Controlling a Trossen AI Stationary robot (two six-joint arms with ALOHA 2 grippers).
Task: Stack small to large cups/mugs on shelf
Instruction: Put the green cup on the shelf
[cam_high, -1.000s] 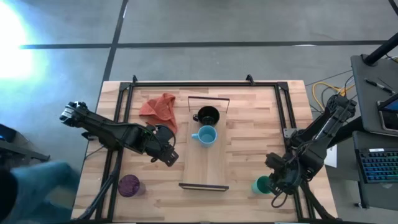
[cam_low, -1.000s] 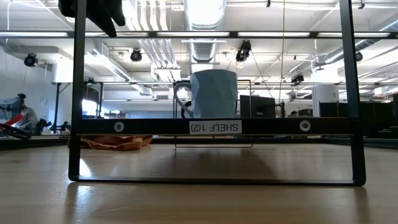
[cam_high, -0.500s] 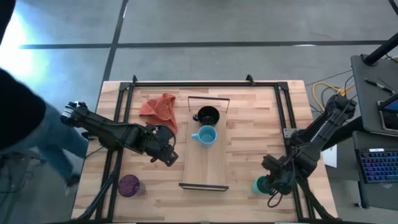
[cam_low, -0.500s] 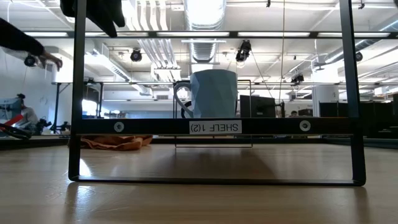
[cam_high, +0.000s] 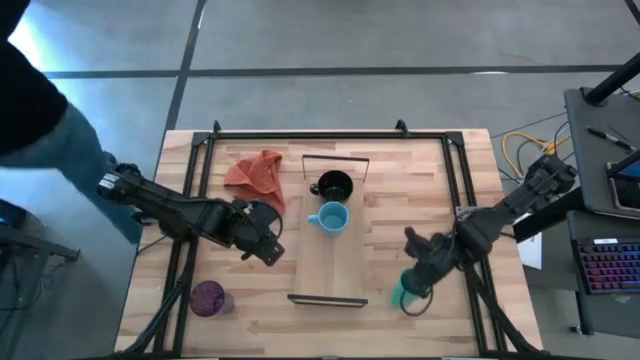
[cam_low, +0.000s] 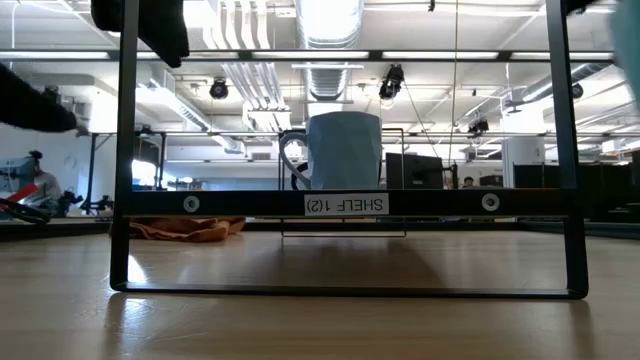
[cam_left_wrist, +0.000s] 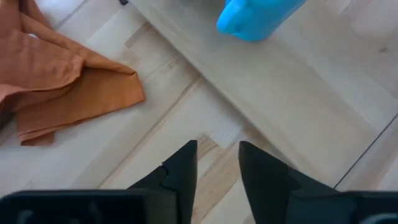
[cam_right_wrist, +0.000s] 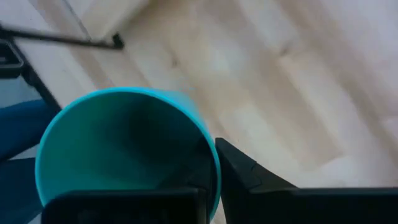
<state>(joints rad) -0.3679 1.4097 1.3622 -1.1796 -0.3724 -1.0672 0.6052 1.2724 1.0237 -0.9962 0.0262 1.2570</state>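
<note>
the right gripper (cam_high: 412, 290) sits in the lower right of the high view, clamped on the green cup (cam_high: 403, 295). the right wrist view shows why the hold works: one finger (cam_right_wrist: 245, 174) presses the outside of the cup's wall just beside the rim while the open mouth faces the camera, so the wall is pinched, most likely to carry the cup upright toward the shelf (cam_high: 328, 262). whether the cup is lifted off the table or only touching it cannot be told from above.

the shelf runs down the middle of the high view, and it already carries the black cup (cam_high: 334, 185) at its upper end with the light blue cup (cam_high: 331, 218) just below it, handle pointing to the picture's left. the bare stretch of board below them seems reserved for the two cups not yet placed. in the low view the light blue cup (cam_low: 343, 150) stands upright on the shelf.

the purple cup (cam_high: 208, 297) waits at the lower left of the high view, off the shelf and near the table's edge. the left gripper (cam_high: 266, 248) hovers left of the shelf, fingers slightly parted and empty in the left wrist view, probably parked clear of the right arm's path. the orange cloth (cam_high: 256, 172) lies at the upper left, apart from the cups.
</note>
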